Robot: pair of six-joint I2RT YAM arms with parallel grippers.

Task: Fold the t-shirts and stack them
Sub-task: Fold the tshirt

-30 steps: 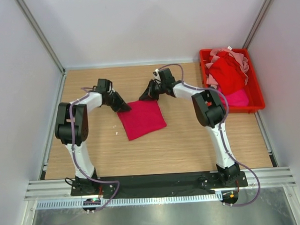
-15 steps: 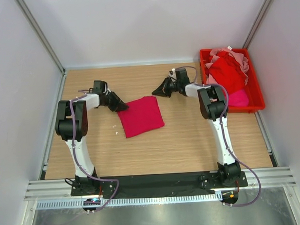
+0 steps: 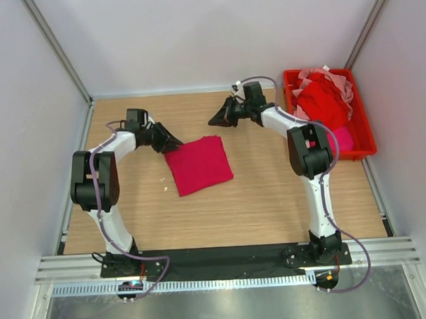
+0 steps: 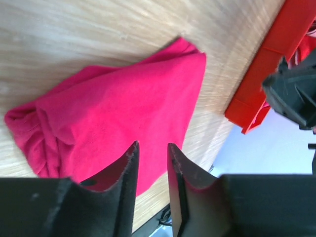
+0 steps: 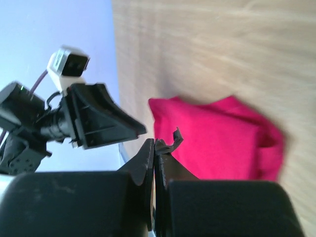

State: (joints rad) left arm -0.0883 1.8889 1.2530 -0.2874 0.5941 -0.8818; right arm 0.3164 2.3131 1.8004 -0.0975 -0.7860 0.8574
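Note:
A folded crimson-magenta t-shirt [image 3: 198,164] lies as a small rectangle in the middle of the table, and shows in the left wrist view [image 4: 123,103] and the right wrist view [image 5: 217,140]. My left gripper [image 3: 177,145] sits at the shirt's far left corner, its jaws [image 4: 152,148] slightly open with nothing between them. My right gripper [image 3: 213,121] hovers beyond the shirt's far edge, apart from it, its jaws [image 5: 155,143] shut on nothing. More t-shirts lie crumpled in the bin: a red one [image 3: 324,102], a pale pink one [image 3: 343,89] and a magenta one [image 3: 337,139].
A rigid red plastic bin [image 3: 368,134] stands at the far right of the table, also seen in the left wrist view [image 4: 276,64]. White walls with metal posts close in the table on three sides. A small white speck [image 3: 164,179] lies left of the shirt.
My left gripper has opened a little at the shirt's corner. My right gripper has drawn back from the shirt's far edge, still shut. The folded shirt has shifted slightly left.

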